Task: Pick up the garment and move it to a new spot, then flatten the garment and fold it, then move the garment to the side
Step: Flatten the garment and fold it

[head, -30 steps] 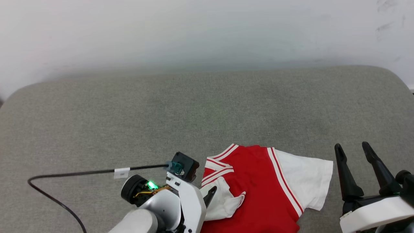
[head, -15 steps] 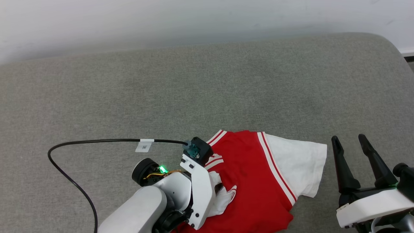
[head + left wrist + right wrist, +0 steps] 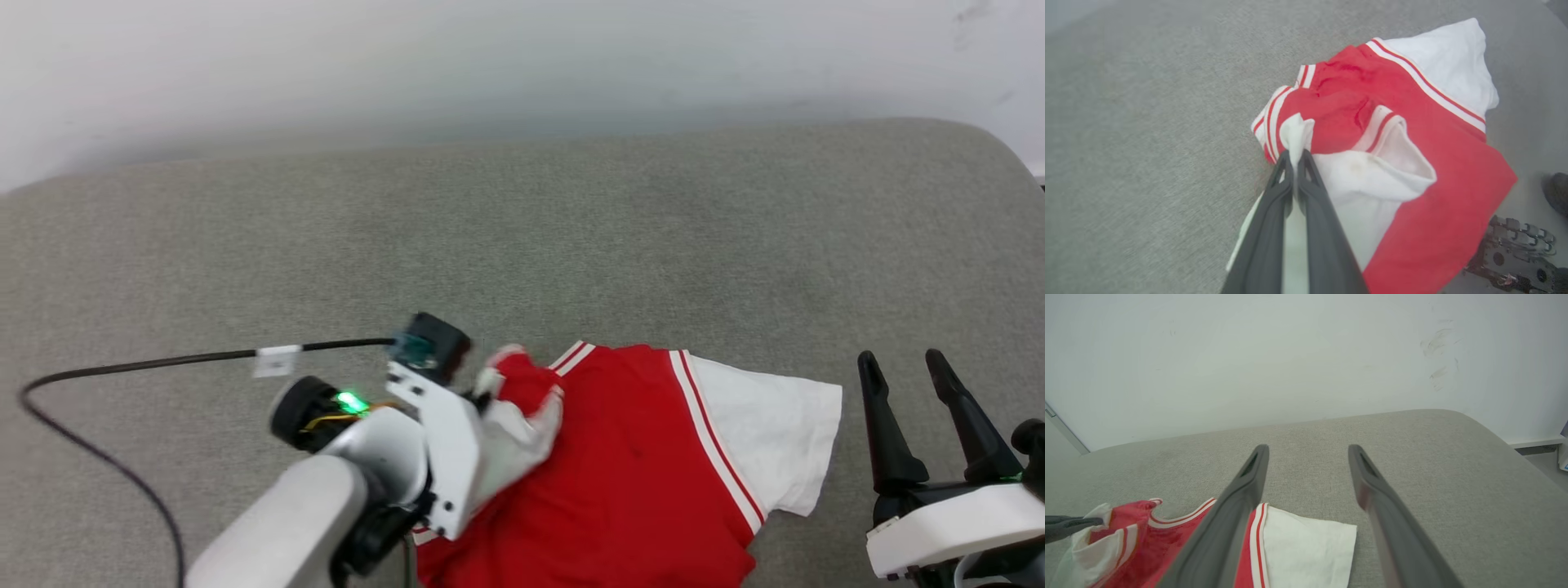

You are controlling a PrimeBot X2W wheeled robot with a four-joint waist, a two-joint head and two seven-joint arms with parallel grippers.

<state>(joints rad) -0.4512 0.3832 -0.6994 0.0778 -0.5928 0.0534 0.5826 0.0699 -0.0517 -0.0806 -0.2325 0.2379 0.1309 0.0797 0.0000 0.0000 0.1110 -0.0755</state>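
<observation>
Fingers of the left gripper (image 3: 1294, 154) clamp together on a white sleeve of the red jersey (image 3: 1425, 171); the right gripper (image 3: 1308, 448) stands spread wide above the grey cushion (image 3: 1453, 477).

No readable text; white tag (image 3: 276, 360) on black cable (image 3: 163, 361) too blurred.

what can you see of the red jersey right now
The jersey is soft red cloth with white sleeves and red-and-white striped trim; no lettering shows. It lies on the grey upholstered surface, the sleeve on the robot's right spread flat. Its left side is bunched and raised, where the left gripper is shut on a fold of white cloth. The open right gripper stands apart from it.
</observation>
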